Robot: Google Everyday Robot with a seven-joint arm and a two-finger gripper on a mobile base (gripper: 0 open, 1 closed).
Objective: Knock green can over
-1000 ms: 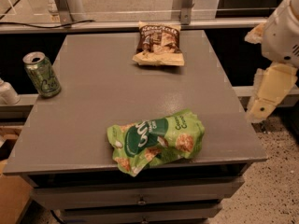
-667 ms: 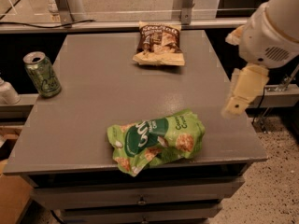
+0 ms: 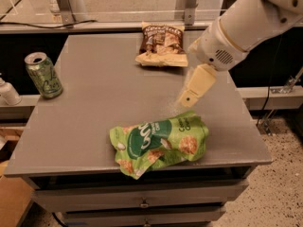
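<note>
The green can (image 3: 43, 74) stands upright at the far left edge of the grey table (image 3: 104, 103), with a silver top rim and pale scribbly markings. My gripper (image 3: 188, 97) hangs from the white arm (image 3: 246, 22) over the right half of the table, just above the large green snack bag (image 3: 158, 142). It is far to the right of the can and touches nothing.
A brown snack bag (image 3: 162, 44) lies at the table's back middle. A white bottle (image 3: 8, 92) stands left of the table, below the can. Drawers run under the table's front edge. A shelf and metal posts stand behind.
My arm has swung in from beyond the right edge to over the table, moving left toward the middle. The can and both bags have not moved.
</note>
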